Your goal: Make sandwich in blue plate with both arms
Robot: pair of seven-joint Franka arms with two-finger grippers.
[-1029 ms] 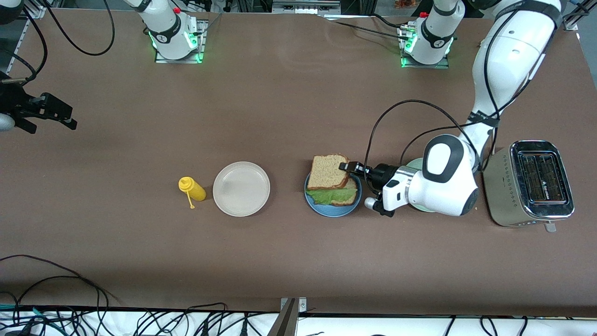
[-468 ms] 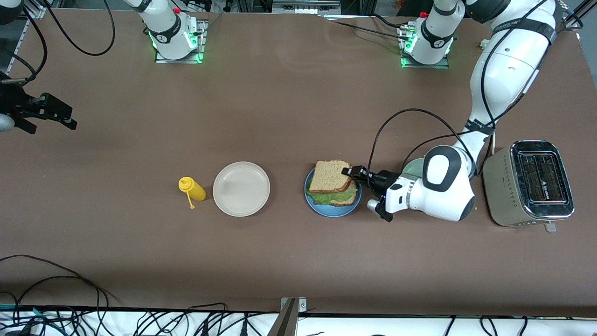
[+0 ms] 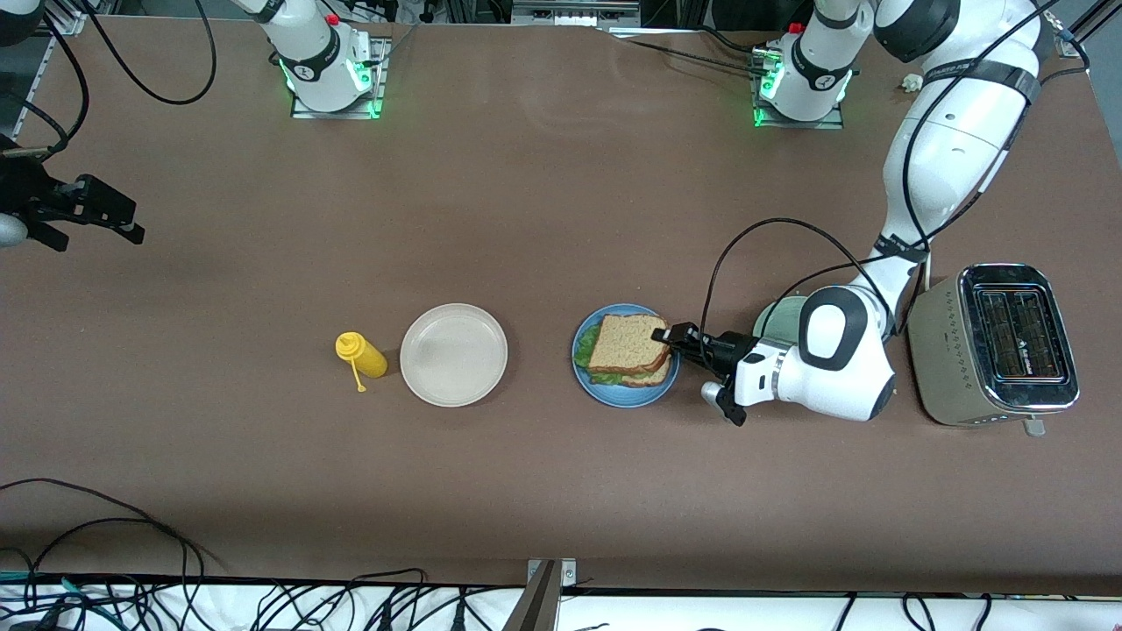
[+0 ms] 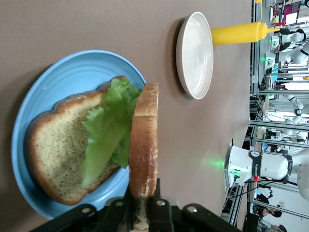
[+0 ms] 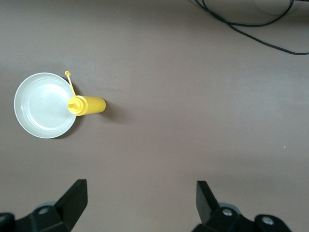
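On the brown table (image 3: 526,219), mid-frame, sits the blue plate (image 3: 585,379).
Left gripper (image 3: 663,336) pinches the sandwich's (image 3: 627,350) top brown bread slice (image 4: 143,145) over green lettuce (image 4: 108,130); right gripper (image 3: 88,210) waits wide open, upper left.

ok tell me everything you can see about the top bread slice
The top slice is brown wholegrain bread with a darker crust, roughly square with a rounded end. The left gripper is shut on the edge toward the left arm's end of the table. The left wrist view shows it from the side: it is angled up off the lettuce and the bottom slice, which lie on the blue plate.
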